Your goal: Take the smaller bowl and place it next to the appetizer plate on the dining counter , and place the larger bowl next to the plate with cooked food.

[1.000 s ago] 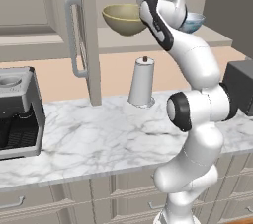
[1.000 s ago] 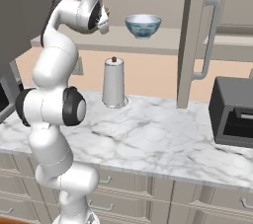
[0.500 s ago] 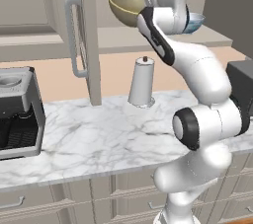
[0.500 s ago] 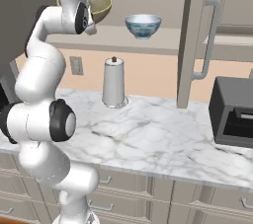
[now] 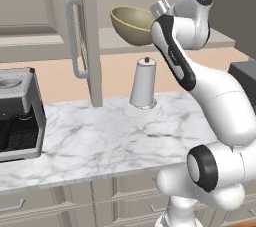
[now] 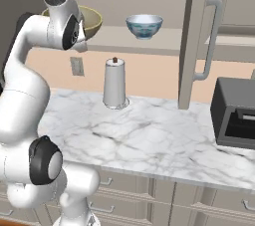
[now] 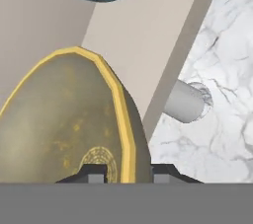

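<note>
Hand view: the larger bowl is held by its yellowish rim in the narrowly closed pincer, tilted and lifted off the shelf, presumably for carrying away. The smaller bowl is left upright near the shelf's front edge.

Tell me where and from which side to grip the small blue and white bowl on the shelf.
Pinch the rim of the smaller bowl, one finger inside and one outside: it stands upright on the shelf with its mouth open upward. Come from the open front of the cabinet, probably tilted slightly downward. The gripper is shut on the larger bowl, held by its rim in the same way, so that must be set down first.
</note>
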Motion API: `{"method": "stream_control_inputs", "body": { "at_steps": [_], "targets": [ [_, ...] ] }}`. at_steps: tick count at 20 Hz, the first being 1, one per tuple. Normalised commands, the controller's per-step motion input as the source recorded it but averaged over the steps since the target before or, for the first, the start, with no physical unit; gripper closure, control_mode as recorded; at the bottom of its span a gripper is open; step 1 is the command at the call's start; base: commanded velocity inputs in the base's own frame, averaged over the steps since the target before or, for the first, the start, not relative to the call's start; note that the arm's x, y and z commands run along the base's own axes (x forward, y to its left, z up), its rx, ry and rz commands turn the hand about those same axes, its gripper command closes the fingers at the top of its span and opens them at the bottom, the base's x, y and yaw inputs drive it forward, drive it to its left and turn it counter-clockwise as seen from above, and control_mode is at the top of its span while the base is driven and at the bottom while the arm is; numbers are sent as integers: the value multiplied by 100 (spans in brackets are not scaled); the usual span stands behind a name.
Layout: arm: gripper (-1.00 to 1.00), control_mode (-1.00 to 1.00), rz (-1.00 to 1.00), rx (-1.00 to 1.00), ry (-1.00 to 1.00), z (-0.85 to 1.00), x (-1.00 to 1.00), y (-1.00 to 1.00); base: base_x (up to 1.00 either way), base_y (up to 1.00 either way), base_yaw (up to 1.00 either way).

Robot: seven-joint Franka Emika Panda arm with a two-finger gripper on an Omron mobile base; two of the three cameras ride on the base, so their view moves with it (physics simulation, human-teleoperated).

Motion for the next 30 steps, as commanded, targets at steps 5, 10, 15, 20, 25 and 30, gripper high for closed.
{"method": "stream_control_inputs", "body": {
  "at_steps": [5,10,15,20,25,30],
  "targets": [
    [100,-100,8,-11,6,-99,-100,0,0,0,0],
    [100,-100,7,-27,17,-100,-100,-1,0,0,0],
    [100,-100,-2,-18,5,-94,-97,-39,0,0,0],
    [100,-100,-20,0,-14,-46,-34,-30,0,0,0],
    [100,100,-10,0,-2,-17,-7,-3,-12,-4,-19],
    [100,100,0,0,0,0,0,0,-28,-11,-49]
  ]
}}
